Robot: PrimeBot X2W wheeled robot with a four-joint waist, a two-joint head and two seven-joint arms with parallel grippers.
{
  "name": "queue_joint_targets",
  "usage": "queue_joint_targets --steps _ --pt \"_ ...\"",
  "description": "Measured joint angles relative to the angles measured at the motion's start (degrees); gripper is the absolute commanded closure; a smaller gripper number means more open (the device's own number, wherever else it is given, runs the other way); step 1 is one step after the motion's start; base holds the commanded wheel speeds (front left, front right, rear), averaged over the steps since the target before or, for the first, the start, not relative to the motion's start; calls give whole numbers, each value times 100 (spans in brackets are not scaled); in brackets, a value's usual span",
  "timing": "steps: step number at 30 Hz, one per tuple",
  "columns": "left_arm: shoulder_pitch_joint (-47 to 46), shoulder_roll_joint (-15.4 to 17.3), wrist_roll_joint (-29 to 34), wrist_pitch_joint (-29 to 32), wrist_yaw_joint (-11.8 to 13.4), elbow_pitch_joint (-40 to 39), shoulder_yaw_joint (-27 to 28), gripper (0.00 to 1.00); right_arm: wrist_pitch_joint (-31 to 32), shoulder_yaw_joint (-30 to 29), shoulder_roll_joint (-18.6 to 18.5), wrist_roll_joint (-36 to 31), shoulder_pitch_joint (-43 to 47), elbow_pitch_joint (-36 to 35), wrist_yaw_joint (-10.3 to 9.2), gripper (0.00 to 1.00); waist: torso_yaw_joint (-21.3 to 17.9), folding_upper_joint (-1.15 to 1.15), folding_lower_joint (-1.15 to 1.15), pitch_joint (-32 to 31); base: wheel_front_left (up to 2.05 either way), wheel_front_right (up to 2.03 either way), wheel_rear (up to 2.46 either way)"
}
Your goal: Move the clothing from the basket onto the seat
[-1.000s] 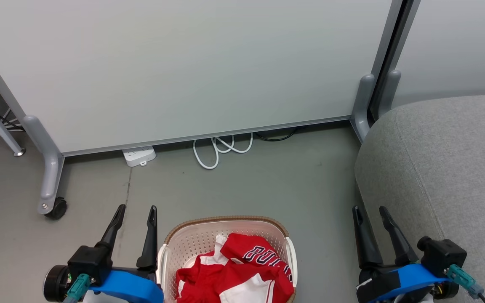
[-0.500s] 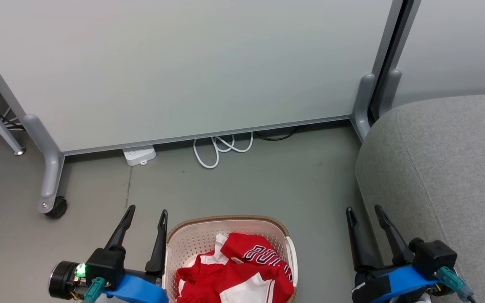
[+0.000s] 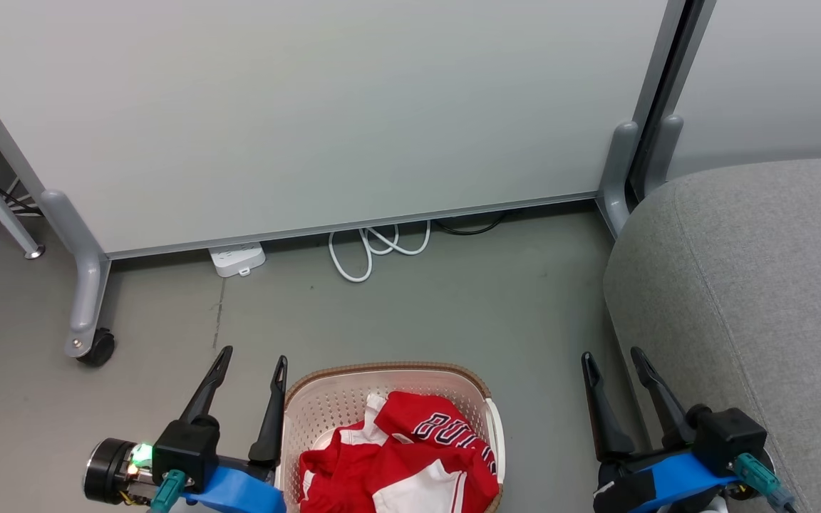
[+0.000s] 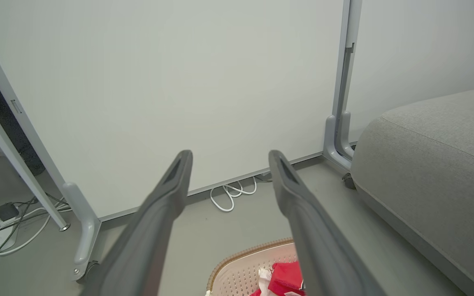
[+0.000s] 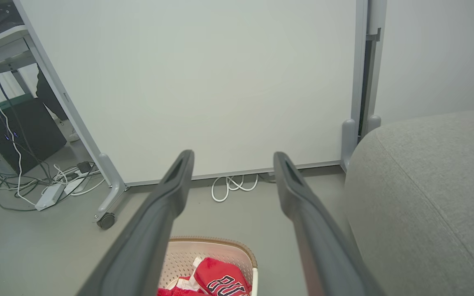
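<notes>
Pale grey-white partition panel [image 3: 353,107] across the upper frame in the head view, on grey metal legs [image 3: 86,285], black caster [image 3: 99,350] under the left one, second panel [image 3: 774,78] at upper right. Smooth grey floor [image 3: 453,306] below, with a white power strip [image 3: 237,258] and a looped white cable [image 3: 375,249] along the panel's bottom edge. At far left of the right wrist view, a dark box [image 5: 23,131] and tangled cables [image 5: 19,189] on the floor.

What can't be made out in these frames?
- Clothing: head view's bottom edge cuts it; garment count unclear.
- Lettering: head view, a fold hides its end.
- Basket: near side beyond every view's bottom edge.
- Seat: runs off the right edge; full extent unknown.
- Cables: right wrist view, too tangled to trace.
</notes>
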Motion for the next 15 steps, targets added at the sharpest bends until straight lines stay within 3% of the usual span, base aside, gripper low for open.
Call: queue_joint_targets --steps 15 --pt "-108 8 3 0 -88 37 9 0 0 25 -1 9 -75 5 0 0 -87 0 0 132 0 0 0"
